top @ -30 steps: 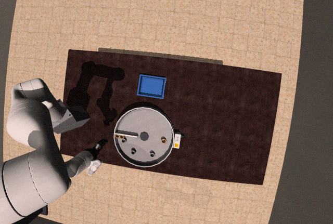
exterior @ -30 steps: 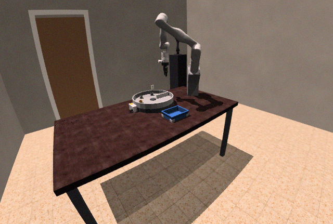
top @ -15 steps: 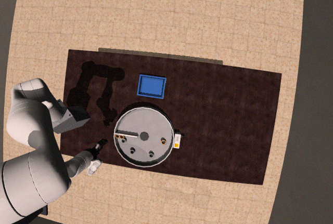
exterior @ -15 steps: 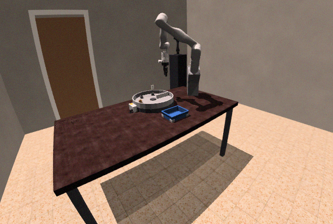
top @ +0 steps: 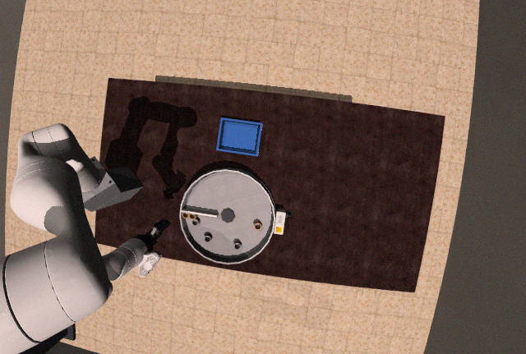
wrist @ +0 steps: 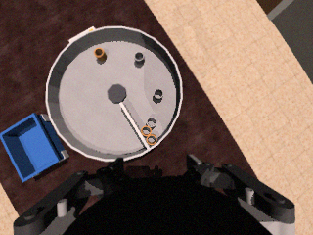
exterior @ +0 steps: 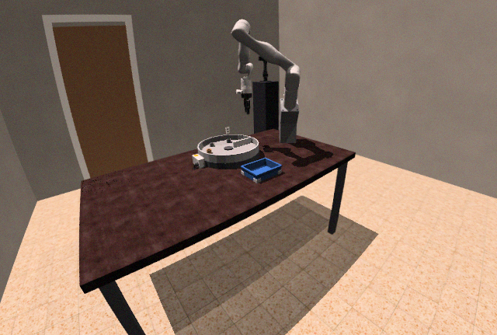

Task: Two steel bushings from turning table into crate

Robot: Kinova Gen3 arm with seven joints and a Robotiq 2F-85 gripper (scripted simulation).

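The gripper (wrist: 156,188) is hanging high above the table's (exterior: 168,211) near edge with its fingers spread wide, gripping nothing. Below it, the turning table (wrist: 172,69) is carrying three steel bushings (wrist: 157,95) and three orange ones (wrist: 100,53), two of them resting against the white divider bar (wrist: 131,117). Beyond, the blue crate (wrist: 30,144) is sitting beside the rim.

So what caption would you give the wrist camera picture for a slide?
Open gripper hovers above the turning table carrying three steel and three orange bushings; blue crate alongside.
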